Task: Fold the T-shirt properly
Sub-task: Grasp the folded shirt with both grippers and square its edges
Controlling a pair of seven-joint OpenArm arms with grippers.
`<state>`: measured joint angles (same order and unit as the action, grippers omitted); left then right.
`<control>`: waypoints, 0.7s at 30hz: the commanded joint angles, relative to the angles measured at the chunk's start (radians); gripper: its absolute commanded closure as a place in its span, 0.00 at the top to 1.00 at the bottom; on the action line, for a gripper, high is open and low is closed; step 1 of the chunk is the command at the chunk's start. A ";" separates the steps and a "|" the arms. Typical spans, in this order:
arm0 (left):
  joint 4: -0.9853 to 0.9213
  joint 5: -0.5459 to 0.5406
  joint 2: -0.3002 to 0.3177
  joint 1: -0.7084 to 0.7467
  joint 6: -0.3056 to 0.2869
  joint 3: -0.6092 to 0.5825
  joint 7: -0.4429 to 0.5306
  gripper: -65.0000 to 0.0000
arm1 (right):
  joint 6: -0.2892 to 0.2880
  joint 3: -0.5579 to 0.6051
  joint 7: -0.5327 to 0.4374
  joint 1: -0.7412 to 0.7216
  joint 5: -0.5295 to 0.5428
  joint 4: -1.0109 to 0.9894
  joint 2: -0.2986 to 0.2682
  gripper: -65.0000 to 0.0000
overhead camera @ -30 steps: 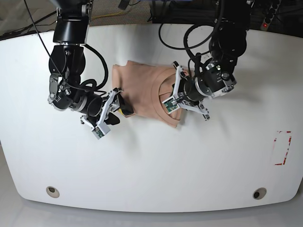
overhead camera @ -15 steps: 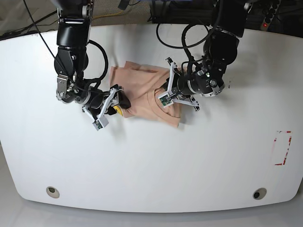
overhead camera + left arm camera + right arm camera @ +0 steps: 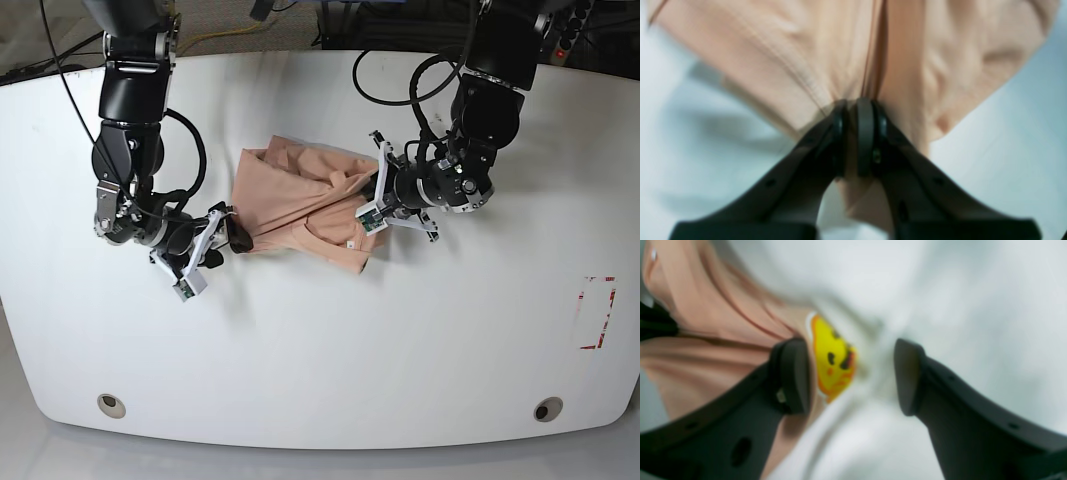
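The peach-pink T-shirt (image 3: 295, 200) lies bunched and partly folded on the white table (image 3: 330, 340). My left gripper (image 3: 376, 207) is at the shirt's right end, shut on a fold of the fabric; in the left wrist view the T-shirt (image 3: 933, 50) is pinched tight in the gripper (image 3: 858, 113). My right gripper (image 3: 226, 236) is at the shirt's lower left edge, open. In the right wrist view the gripper (image 3: 851, 375) straddles the yellow face print (image 3: 833, 360) at the edge of the T-shirt (image 3: 706, 340) without closing on it.
A red-marked rectangle (image 3: 597, 312) sits near the table's right edge. Two round holes (image 3: 112, 405) (image 3: 547, 408) are near the front edge. Cables (image 3: 400, 70) hang behind the arms at the back.
My right gripper has slid left and a little toward the front, staying open. My left gripper, still shut on the shirt, swung left and then back right, and the fabric bunched up.
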<state>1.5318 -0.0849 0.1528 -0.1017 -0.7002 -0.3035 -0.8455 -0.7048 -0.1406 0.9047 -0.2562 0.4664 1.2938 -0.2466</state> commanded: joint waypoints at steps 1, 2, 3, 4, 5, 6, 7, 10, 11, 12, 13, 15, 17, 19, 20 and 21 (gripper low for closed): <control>0.066 0.015 0.004 -0.013 0.002 0.036 -0.011 0.05 | 0.007 -0.009 0.027 -0.015 0.059 0.114 -0.017 0.55; 0.080 0.015 0.003 -0.013 0.002 0.050 -0.011 0.05 | 0.007 -0.009 0.043 -0.012 0.059 0.131 -0.017 0.55; 0.098 0.015 0.000 -0.011 0.002 0.066 -0.011 0.05 | 0.007 -0.011 0.058 -0.009 0.059 0.154 -0.012 0.55; 0.117 0.015 -0.002 -0.011 0.002 0.082 -0.011 0.05 | 0.007 -0.011 0.072 -0.009 0.058 0.177 -0.009 0.55; 0.125 0.015 -0.002 -0.011 0.002 0.088 -0.011 0.05 | 0.007 -0.011 0.078 -0.007 0.058 0.188 -0.007 0.55; 0.132 0.015 -0.002 -0.010 0.002 0.091 -0.011 0.05 | 0.007 -0.011 0.080 -0.007 0.059 0.197 -0.007 0.55; 0.135 0.015 -0.002 -0.010 0.002 0.091 -0.011 0.05 | 0.007 -0.009 0.080 -0.007 0.064 0.201 -0.007 0.55; 0.137 0.015 -0.002 -0.010 0.002 0.092 -0.011 0.05 | 0.007 -0.006 0.086 -0.005 0.067 0.203 -0.006 0.55; 0.138 0.015 -0.002 -0.010 0.002 0.092 -0.011 0.05 | 0.007 -0.006 0.095 -0.005 0.067 0.203 -0.003 0.55; 0.148 0.015 -0.002 -0.010 0.002 0.094 -0.011 0.05 | 0.007 -0.006 0.098 -0.005 0.061 0.200 0.011 0.55; 0.154 0.015 -0.002 -0.010 0.002 0.094 -0.011 0.05 | 0.007 -0.007 0.100 -0.005 0.056 0.200 0.020 0.55; 0.175 0.015 0.000 -0.002 0.002 0.094 -0.011 0.05 | 0.007 -0.007 0.098 -0.005 0.053 0.194 0.026 0.55; 0.201 0.015 0.000 0.009 0.002 0.094 -0.011 0.05 | 0.007 -0.007 0.095 -0.005 0.038 0.175 0.026 0.55; 0.230 0.015 -0.003 0.024 0.002 0.091 -0.011 0.05 | 0.007 -0.009 0.087 -0.007 0.001 0.152 0.031 0.54; 0.238 0.015 -0.003 0.029 0.002 0.088 -0.011 0.05 | 0.007 -0.009 0.070 -0.007 -0.021 0.143 0.034 0.53; 0.240 0.015 -0.003 0.032 0.002 0.085 -0.011 0.05 | 0.007 -0.006 0.047 -0.007 -0.039 0.134 0.034 0.49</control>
<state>1.7458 -0.0597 0.1516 -0.0608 -0.6994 -0.2123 -0.8742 -0.6994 -0.1425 1.0027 -0.2378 0.4541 1.4330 -0.2012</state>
